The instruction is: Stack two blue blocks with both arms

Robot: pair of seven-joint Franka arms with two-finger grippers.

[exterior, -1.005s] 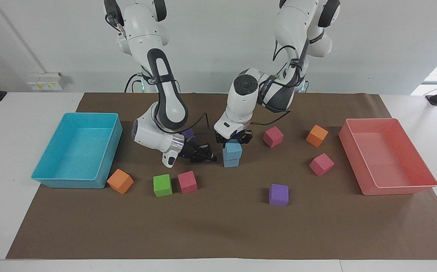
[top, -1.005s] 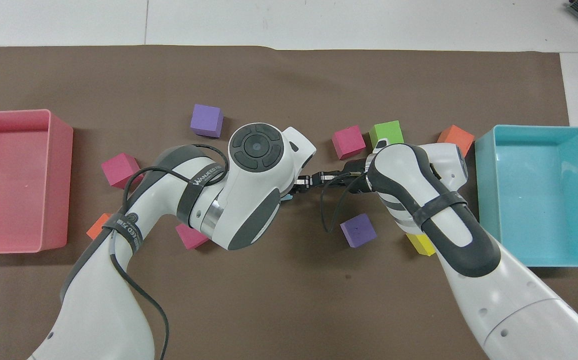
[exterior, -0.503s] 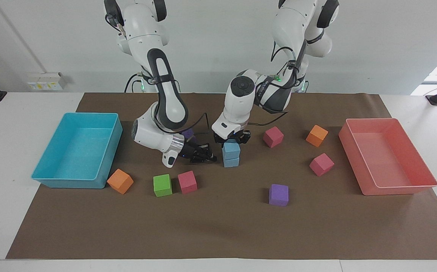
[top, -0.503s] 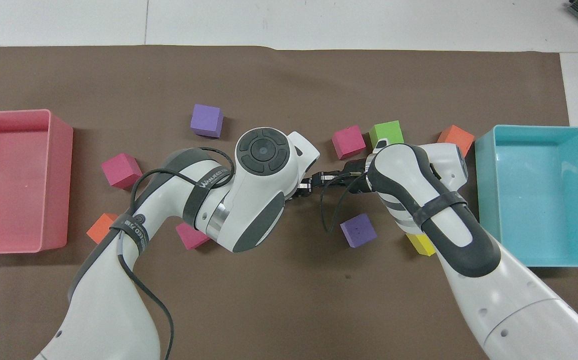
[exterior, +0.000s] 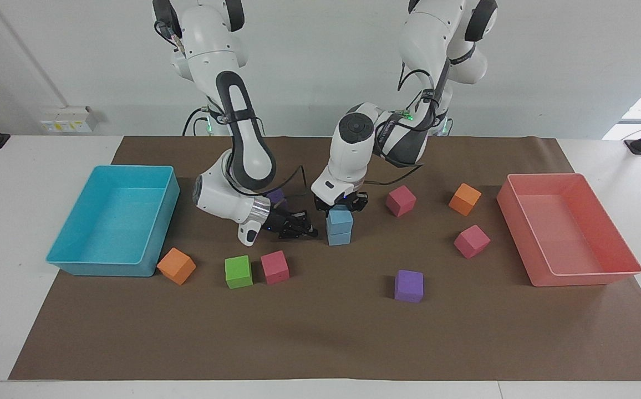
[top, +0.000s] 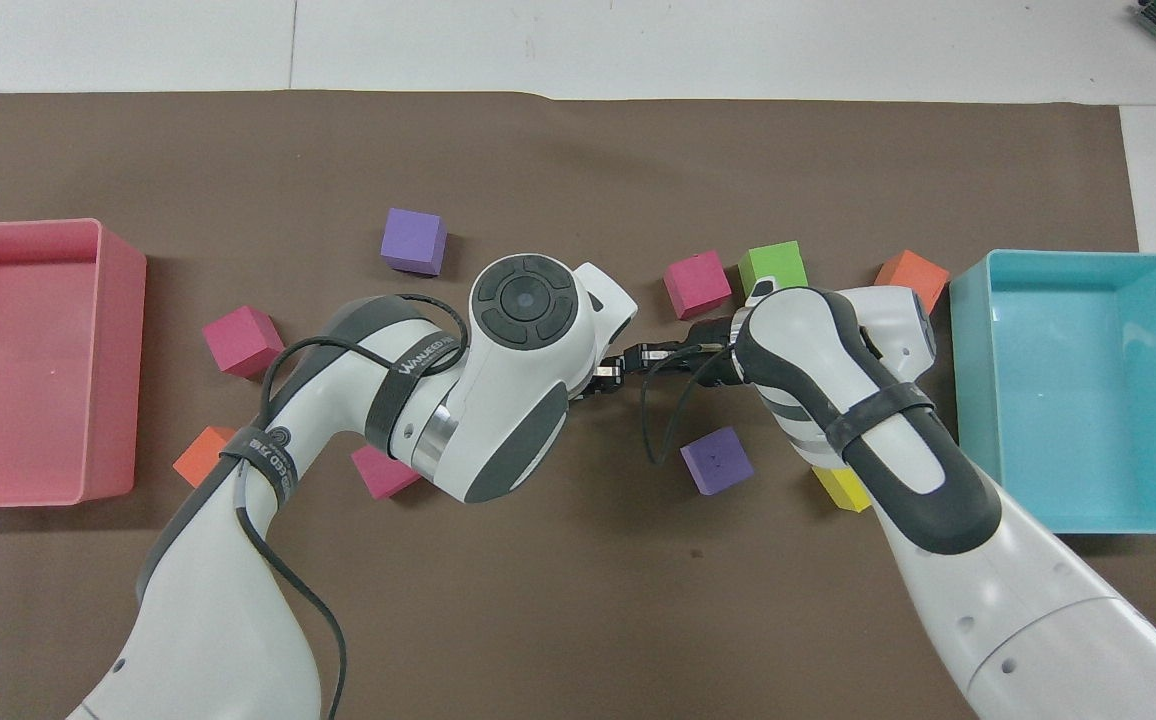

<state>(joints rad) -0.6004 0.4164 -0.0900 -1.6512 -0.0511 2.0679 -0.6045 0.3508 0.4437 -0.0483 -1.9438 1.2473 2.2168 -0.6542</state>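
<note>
Overhead view: the one piece of writing that can be made out is white lettering on a black strap (top: 408,365) around the left arm's forearm. It seems to begin "WANJEED", and the rest cannot be made out. No cube or tray shows a label.

In the facing view there are two blue blocks, stacked near the middle of the brown mat (exterior: 320,343). The upper blue block (exterior: 340,219) sits squarely on the lower blue block (exterior: 339,238). The left gripper (exterior: 341,206) comes straight down at 12 o'clock of the stack, its fingers narrowed onto the top of the upper blue block. The right gripper (exterior: 310,231) lies low and slanted downward at 9 o'clock of the stack, just beside the lower blue block. Its fingertips are pressed together and hold nothing. From overhead the left arm's wrist hides the stack.

Counted over both views:
- Three pink cubes: one (exterior: 401,200) at 2 o'clock of the stack, one (exterior: 471,241) at 3 o'clock, one (exterior: 274,267) at 8 o'clock.
- Two orange cubes: one (exterior: 464,199) near the pink tray, one (exterior: 176,266) just beside the turquoise tray.
- Two purple cubes: one (exterior: 408,286) at 5 o'clock of the stack, one (exterior: 276,196) half hidden by the right arm's wrist.
- One green cube (exterior: 238,271), beside the 8 o'clock pink cube.
- One yellow cube (top: 843,490), seen only from overhead, tucked under the right arm.
- Two trays: one turquoise tray (exterior: 76,263) at the right arm's end of the table, one pink tray (exterior: 586,277) at the left arm's end.
</note>
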